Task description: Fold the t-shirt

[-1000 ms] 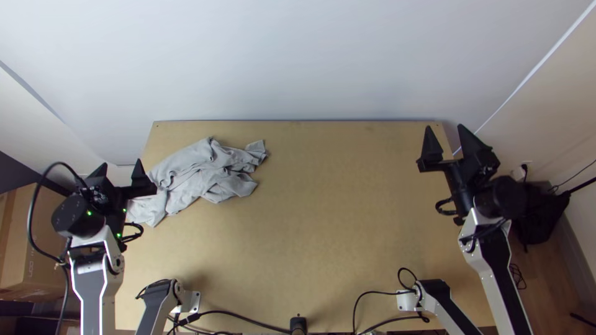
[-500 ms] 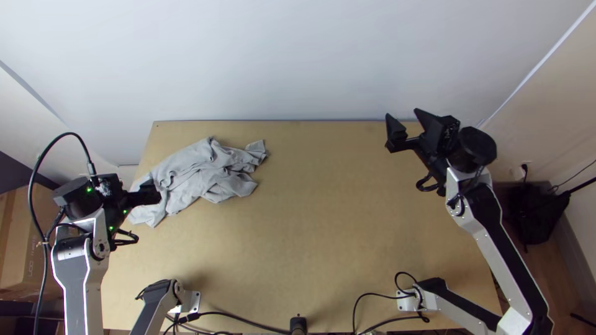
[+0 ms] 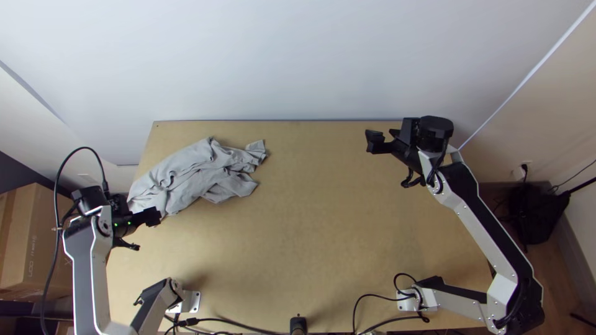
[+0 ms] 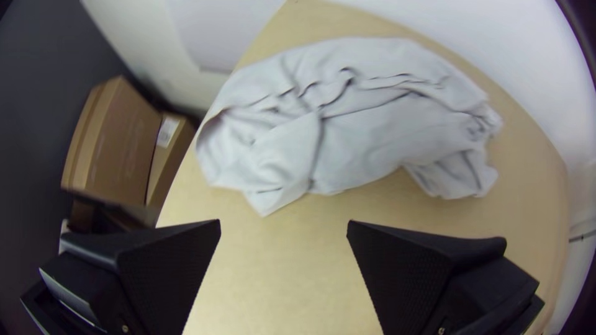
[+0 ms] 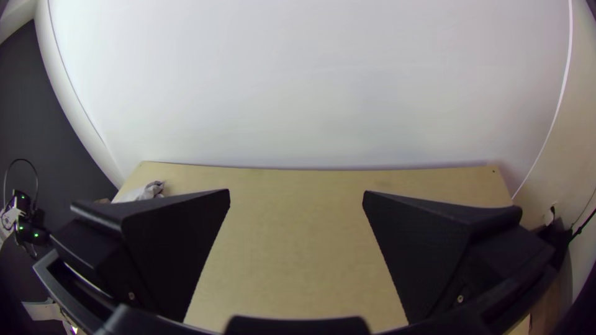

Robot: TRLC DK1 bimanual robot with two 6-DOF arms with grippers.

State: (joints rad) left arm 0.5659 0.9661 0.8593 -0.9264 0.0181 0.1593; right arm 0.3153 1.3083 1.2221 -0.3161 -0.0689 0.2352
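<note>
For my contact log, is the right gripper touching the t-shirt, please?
Apart: the top view shows a wide stretch of table between the right gripper and the t-shirt.

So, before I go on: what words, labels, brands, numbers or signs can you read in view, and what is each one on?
None reads clearly enough to quote.
Cardboard box, left of the table: sideways lettering on its side, too small and unclear to read.
White label, on brown cardboard past the table's edge: too blurred to read.
T-shirt, bunched: no print that I can make out.
</note>
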